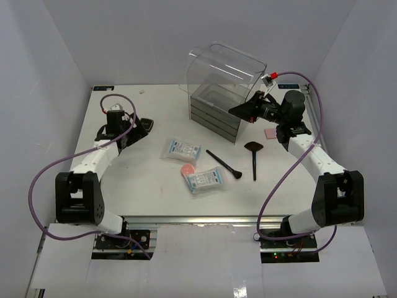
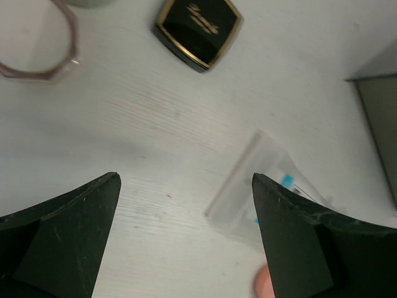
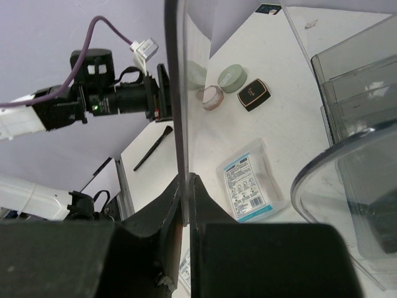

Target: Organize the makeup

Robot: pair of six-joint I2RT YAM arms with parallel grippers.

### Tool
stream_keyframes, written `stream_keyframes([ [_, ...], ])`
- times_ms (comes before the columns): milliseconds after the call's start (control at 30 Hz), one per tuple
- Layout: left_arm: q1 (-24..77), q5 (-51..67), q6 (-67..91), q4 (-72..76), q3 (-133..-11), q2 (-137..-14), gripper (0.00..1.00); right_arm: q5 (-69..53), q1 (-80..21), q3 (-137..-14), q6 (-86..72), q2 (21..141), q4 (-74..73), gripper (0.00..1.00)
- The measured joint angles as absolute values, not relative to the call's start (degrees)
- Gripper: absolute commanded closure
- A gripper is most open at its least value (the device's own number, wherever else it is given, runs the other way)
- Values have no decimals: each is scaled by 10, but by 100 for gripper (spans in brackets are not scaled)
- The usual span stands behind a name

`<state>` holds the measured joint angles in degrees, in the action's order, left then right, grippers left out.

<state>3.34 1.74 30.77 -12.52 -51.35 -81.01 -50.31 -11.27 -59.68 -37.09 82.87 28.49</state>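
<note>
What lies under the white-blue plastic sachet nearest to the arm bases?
A pink round puff shows at the far-left corner of the sachet, perhaps partly beneath; anything else is covered.

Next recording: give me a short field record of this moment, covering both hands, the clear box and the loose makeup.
left hand: open, empty, above the table
right hand: shut on the edge of the clear lid
clear box: lid raised, held by the right hand
loose makeup: left sachet, right sachet, pink round puff between them, thin brush, fan brush, pink square puff beside the right arm
</note>
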Motion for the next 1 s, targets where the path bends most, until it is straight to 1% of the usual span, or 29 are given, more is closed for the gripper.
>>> stream_keyframes([
  [100, 9, -28, 284, -160, -568, -862, 2, -504, -113, -588, -368, 827, 285, 91],
  [233, -3, -84, 255, -185, -608, -900, 2, -505, -112, -583, -365, 826, 287, 91],
  [433, -19, -136, 213, -223, -677, -966, 2, -508, -112, -582, -371, 826, 298, 91],
  [567, -28, -163, 192, -236, -698, -1001, 2, -510, -112, -582, -374, 826, 302, 91],
  [700, -33, -177, 176, -252, -727, -1038, 2, -511, -112, -582, -376, 826, 303, 91],
  [1000, -58, -162, 162, -259, -775, -1119, 2, -512, -112, -582, -383, 826, 306, 91],
])
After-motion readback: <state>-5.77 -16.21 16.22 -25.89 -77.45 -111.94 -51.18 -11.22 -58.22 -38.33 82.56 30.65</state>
